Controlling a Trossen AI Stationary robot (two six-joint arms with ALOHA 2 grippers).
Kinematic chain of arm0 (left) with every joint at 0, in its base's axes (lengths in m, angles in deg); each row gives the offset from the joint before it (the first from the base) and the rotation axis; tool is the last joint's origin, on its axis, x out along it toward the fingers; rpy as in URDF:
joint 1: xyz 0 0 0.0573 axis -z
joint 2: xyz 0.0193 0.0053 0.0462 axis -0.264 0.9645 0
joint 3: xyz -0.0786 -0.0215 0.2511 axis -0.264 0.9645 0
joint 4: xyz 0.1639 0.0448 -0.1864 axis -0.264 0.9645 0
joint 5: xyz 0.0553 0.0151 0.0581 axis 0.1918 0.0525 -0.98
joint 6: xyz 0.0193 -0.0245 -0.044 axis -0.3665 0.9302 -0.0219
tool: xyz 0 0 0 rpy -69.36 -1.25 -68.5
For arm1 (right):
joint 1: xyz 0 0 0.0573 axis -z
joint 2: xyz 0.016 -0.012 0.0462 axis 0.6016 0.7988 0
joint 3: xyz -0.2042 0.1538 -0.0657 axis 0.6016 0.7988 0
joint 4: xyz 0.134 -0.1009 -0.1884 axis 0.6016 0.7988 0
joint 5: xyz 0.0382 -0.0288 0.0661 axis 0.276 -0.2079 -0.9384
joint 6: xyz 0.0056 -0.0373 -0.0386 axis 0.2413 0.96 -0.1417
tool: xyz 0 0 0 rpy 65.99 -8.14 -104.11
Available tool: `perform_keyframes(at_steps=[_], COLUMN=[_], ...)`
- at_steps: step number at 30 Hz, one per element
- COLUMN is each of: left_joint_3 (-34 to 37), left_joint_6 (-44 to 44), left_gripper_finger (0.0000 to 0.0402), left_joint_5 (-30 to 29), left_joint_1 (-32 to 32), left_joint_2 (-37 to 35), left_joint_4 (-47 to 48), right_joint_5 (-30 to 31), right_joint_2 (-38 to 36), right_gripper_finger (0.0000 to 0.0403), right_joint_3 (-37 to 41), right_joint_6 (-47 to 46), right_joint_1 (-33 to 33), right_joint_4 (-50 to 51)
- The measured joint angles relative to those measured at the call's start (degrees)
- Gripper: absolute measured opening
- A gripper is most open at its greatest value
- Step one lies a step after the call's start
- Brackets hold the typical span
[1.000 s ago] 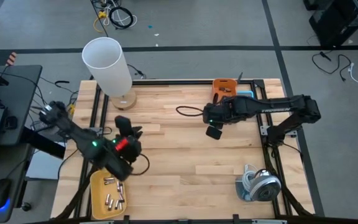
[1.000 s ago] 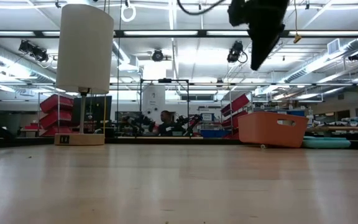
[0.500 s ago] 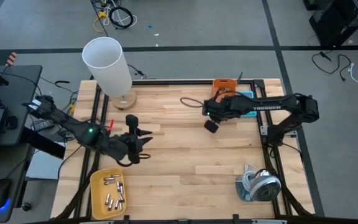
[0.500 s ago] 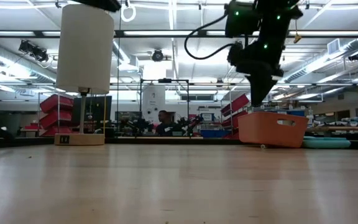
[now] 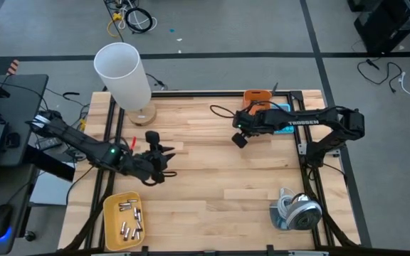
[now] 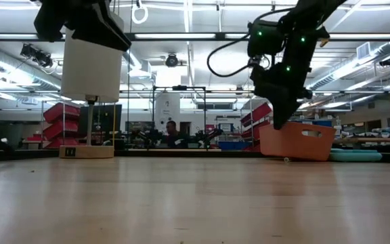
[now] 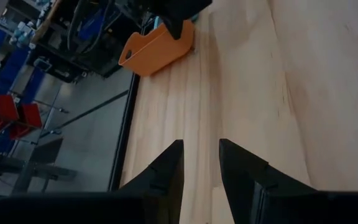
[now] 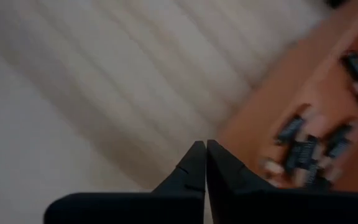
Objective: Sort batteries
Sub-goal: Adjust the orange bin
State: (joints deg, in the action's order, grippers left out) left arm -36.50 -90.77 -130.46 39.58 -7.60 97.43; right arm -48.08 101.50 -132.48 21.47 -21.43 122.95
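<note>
Two dark arms with green lights, black cables, white lettering.

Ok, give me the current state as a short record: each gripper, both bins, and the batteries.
left gripper: open, empty, above bare table left of centre
right gripper: shut, nothing visible between fingers, beside the orange bin
orange bin: far edge of the table, dark batteries inside
yellow tray: near-left corner, silvery batteries inside
lamp: far left, upright
</note>
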Motion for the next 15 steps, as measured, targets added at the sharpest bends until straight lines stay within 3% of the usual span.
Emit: perform_keyframes(at_steps=[8, 15], left_joint_3=[1.26, 1.29], left_joint_6=[0.01, 0.17], left_gripper_finger=[0.0103, 0.0103], left_joint_5=[-0.26, -0.28], left_joint_1=[0.00, 0.02], left_joint_2=[0.00, 0.00], left_joint_4=[-2.63, -2.96], right_joint_5=[4.73, 4.41], right_joint_2=[0.00, 0.00], right_gripper_finger=[0.0000, 0.0000], right_joint_3=[0.52, 0.50], right_joint_6=[1.13, 3.06], right_joint_1=[4.46, 6.29], right_joint_4=[0.37, -0.92])
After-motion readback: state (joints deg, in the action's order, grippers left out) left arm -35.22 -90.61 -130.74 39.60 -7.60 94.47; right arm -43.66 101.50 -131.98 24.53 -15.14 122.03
